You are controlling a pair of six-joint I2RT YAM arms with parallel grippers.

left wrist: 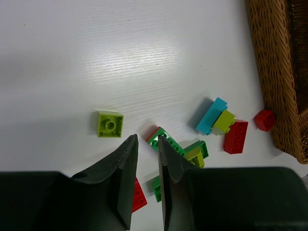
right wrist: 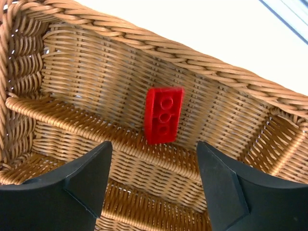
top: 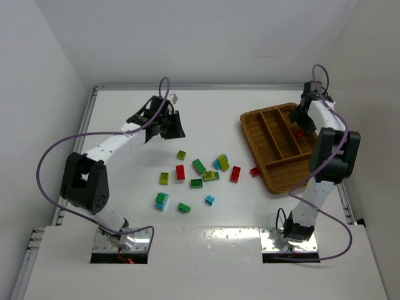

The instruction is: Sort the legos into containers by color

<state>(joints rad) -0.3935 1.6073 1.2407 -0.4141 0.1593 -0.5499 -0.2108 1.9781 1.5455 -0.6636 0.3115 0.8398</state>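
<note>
The smooth white worktop (top: 219, 119) is carrying everything. The brown woven wicker tray (right wrist: 144, 41), rectangular and split by ridged dividers, is sitting directly under the right hand (right wrist: 153, 154), whose black fingers are standing wide apart and gripping nothing. Just ahead of that gap, a glossy red studded plastic brick (right wrist: 164, 115) is resting in the compartment along the tray's outer wall. It seems to be tipping against a divider, with its long axis pointing away from the hand, across the line between the fingers. The left hand (left wrist: 147, 139) is hovering over the loose bricks with its tapered fingers drawn together and empty. Just beyond its tips a dark green studded brick (left wrist: 166, 142) is lying at a slant, and a yellow-green square brick (left wrist: 110, 124) is sitting alone to the hand's left. A small red blocky brick (left wrist: 265, 119) is lying far to this hand's right, close beside the tray wall, so the right arm is probably sitting nearer to it.
</note>
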